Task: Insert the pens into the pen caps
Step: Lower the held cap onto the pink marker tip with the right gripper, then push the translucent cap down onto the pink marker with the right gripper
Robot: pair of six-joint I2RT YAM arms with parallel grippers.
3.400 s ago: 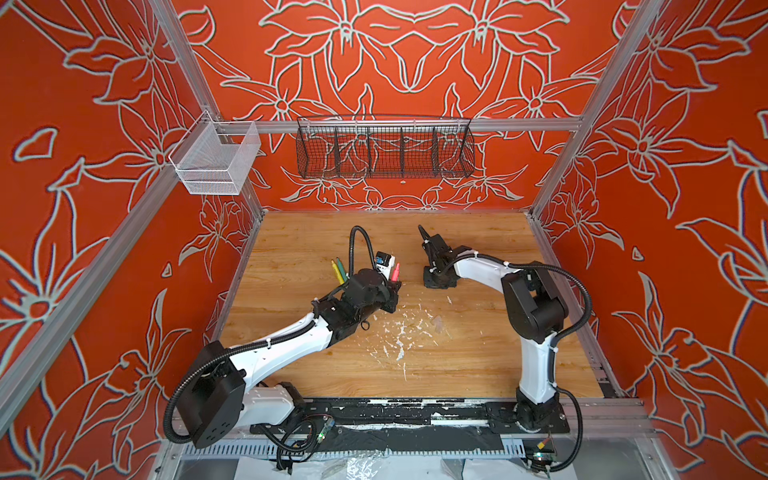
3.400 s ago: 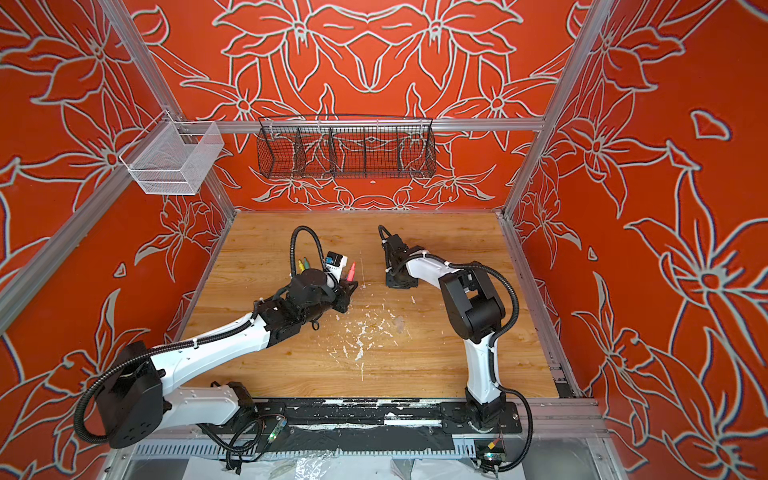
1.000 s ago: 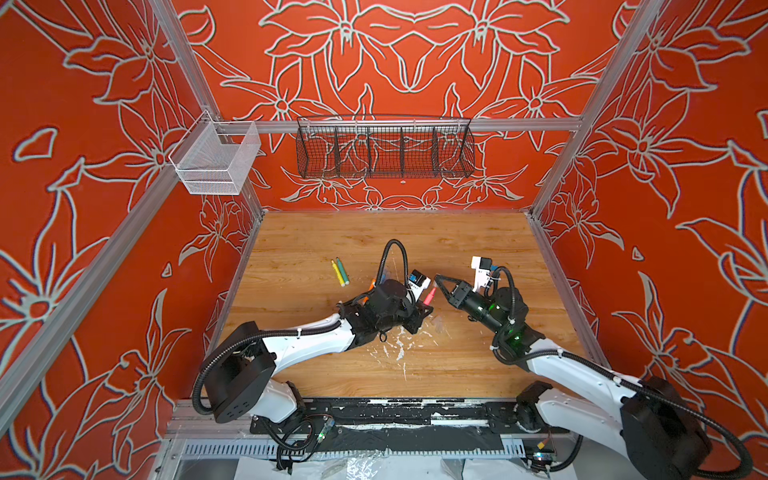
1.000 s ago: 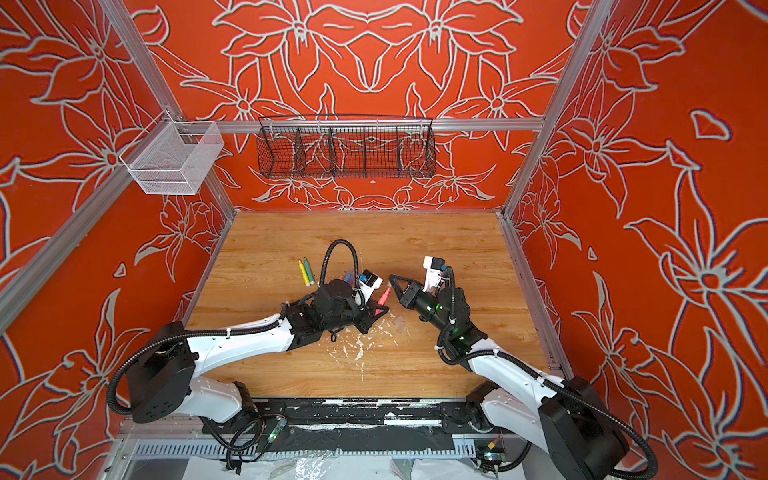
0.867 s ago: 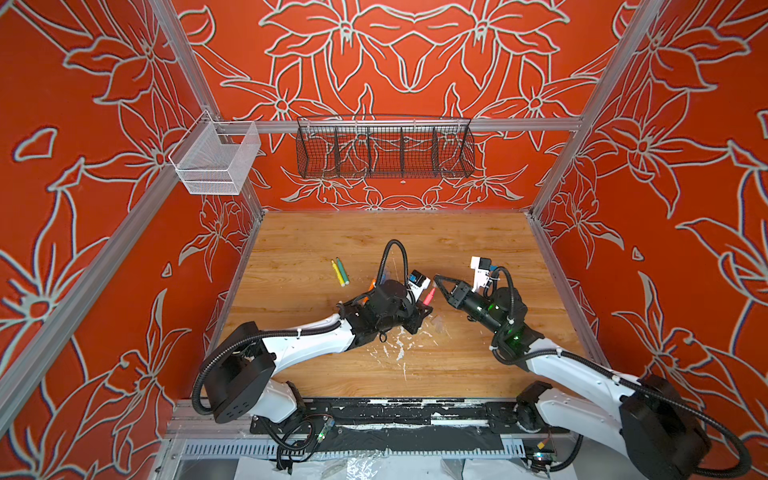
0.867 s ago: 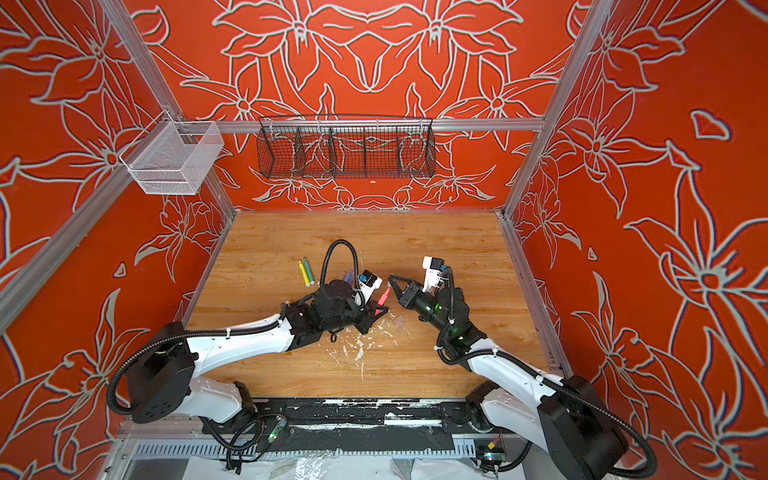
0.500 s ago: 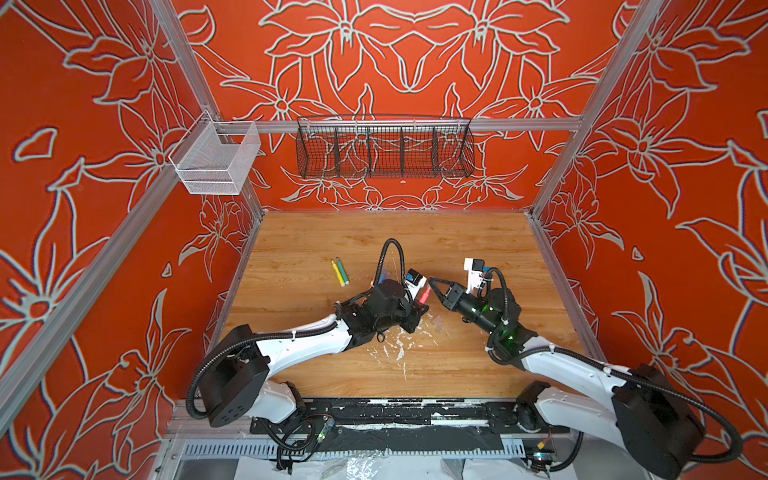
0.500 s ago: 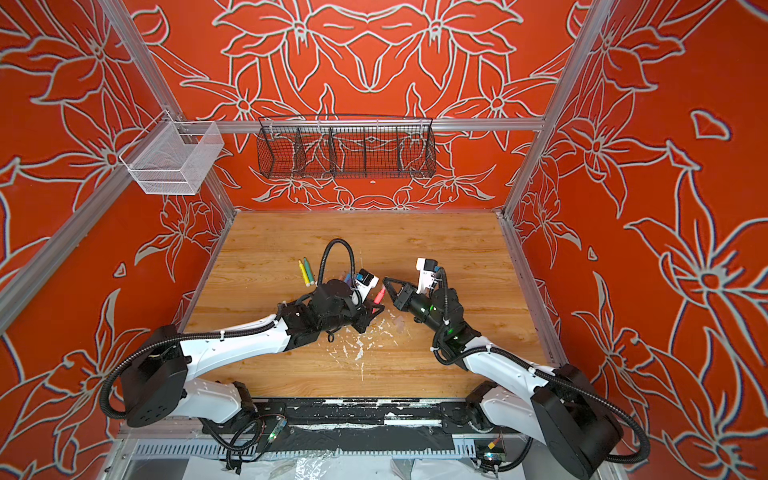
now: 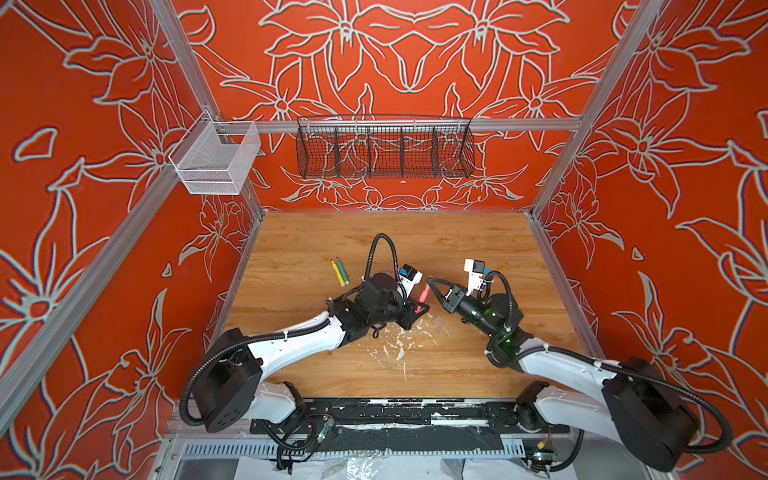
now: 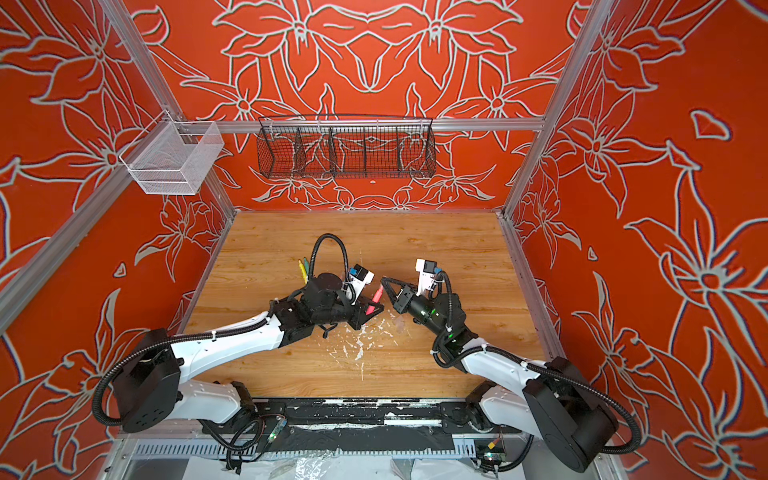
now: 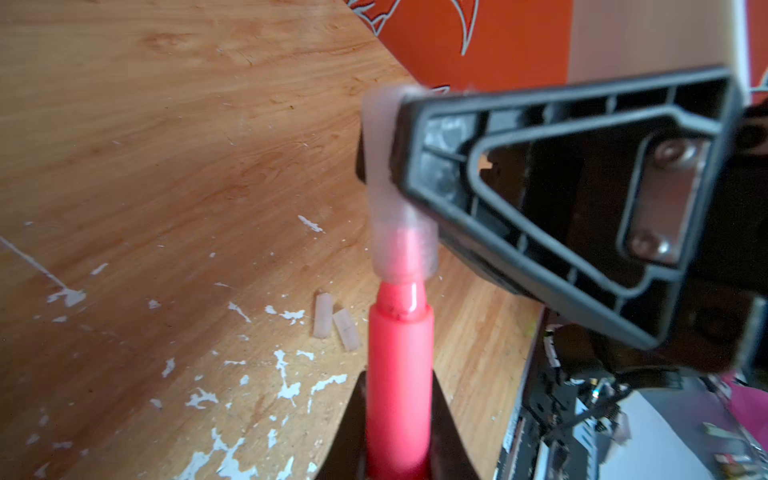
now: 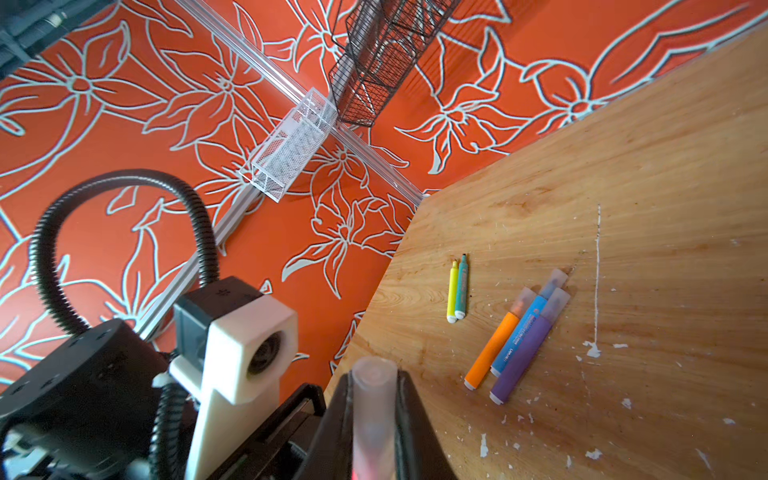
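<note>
Squeezing the pink pen (image 9: pixel 424 294) in the left gripper (image 9: pixel 419 311), jaws closed tight on its fat body, tip poking out past them. Pinching a clear cap (image 11: pixel 399 232) in the right gripper (image 9: pixel 432 283), jaws closed on it too. A few seconds ago, held well apart from the pink pen; now brought right up and slid over the tip of the pink pen. Looking from the left wrist, can see pink through the open end of the cap, with a bare bit of neck left between it and the fat body. So started, but likely not pushed all the way on yet. Probably needs one more straight push, till snug against the pink pen's shoulder. Could go wrong by tipping the cap sideways and jamming it. Lying on the wooden table (image 9: pixel 332 241), near the pink pen: two loose caps (image 11: pixel 334 322), almost touching each other. Resting well apart from the pink pen: a yellow pen (image 12: pixel 452 293) and a green pen (image 12: pixel 461 286), side by side, tips bare. Lying nearer the pink pen than those two: an orange pen (image 12: pixel 492 351), a blue pen (image 12: pixel 521 332) and a purple pen (image 12: pixel 523 357), packed together, each already wearing a cap. Looks like three done, one halfway, two to go.
</note>
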